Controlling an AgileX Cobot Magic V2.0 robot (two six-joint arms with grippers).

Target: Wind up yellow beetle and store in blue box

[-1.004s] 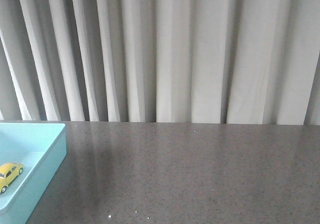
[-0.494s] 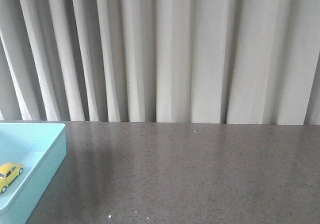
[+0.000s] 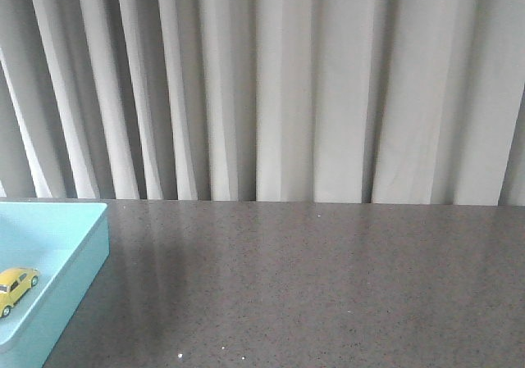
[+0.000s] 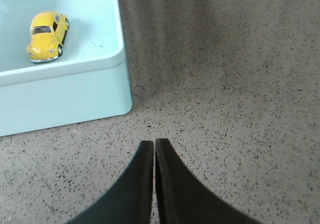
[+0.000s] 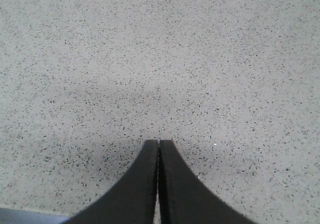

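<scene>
Pale pleated curtains [image 3: 287, 89] hang behind a dark grey speckled table [image 3: 328, 286] that fills the lower half of the front view.

At the table's left edge sits the blue box [image 3: 82, 257], only its right part in view. Inside it, on the floor, rests the yellow beetle [image 3: 15, 287], upright on its wheels. The left wrist view shows the car [image 4: 46, 36] more clearly: rounded yellow body, dark windows, silver bumper, black wheels. It stands on the box floor near one wall, apart from the rounded corner of the box [image 4: 75, 92], with a few dark specks on the floor beside it.

Outside the box, over bare table, the left gripper [image 4: 154, 143] has its two black fingers pressed together, tips meeting with only a thin seam between them, and nothing held. It is near the box corner but not touching it.

The right gripper [image 5: 158, 142] is likewise closed, fingers together and empty, over a plain stretch of speckled table. A strip of lighter grey edge [image 5: 25, 216] shows in one corner of that view.

Neither arm shows in the front view.
</scene>
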